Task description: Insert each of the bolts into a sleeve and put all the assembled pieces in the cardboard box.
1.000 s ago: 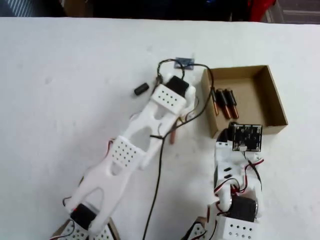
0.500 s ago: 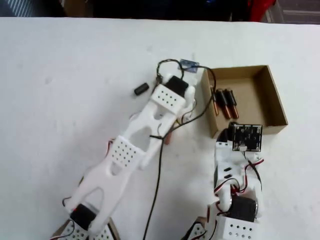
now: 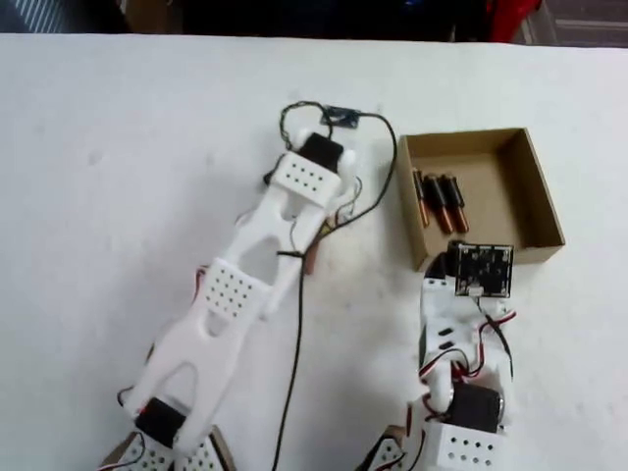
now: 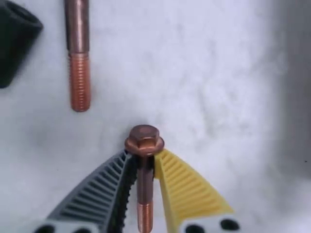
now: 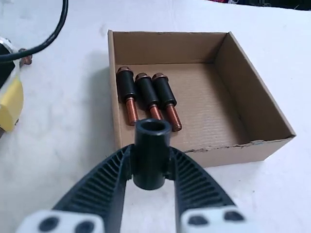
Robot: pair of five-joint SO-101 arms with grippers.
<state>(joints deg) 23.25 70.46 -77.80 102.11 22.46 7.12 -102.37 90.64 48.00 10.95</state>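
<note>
You have three assembled pieces (image 5: 146,92) in the cardboard box (image 5: 170,47), left gripper (image 4: 142,167) clamped on a bolt (image 4: 144,144), right gripper (image 5: 151,167) clamped on a sleeve (image 5: 152,145), and a spare bolt (image 4: 77,58) and spare sleeve (image 4: 14,43) lying on the table (image 3: 118,147).

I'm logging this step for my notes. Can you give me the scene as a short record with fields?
left tool: shut on a bolt, just under its head
right tool: shut on a black sleeve, open end showing
box: three assembled pieces side by side near one wall
table: loose bolt and spare sleeve lying close together
pending: held bolt not yet in a sleeve
</note>
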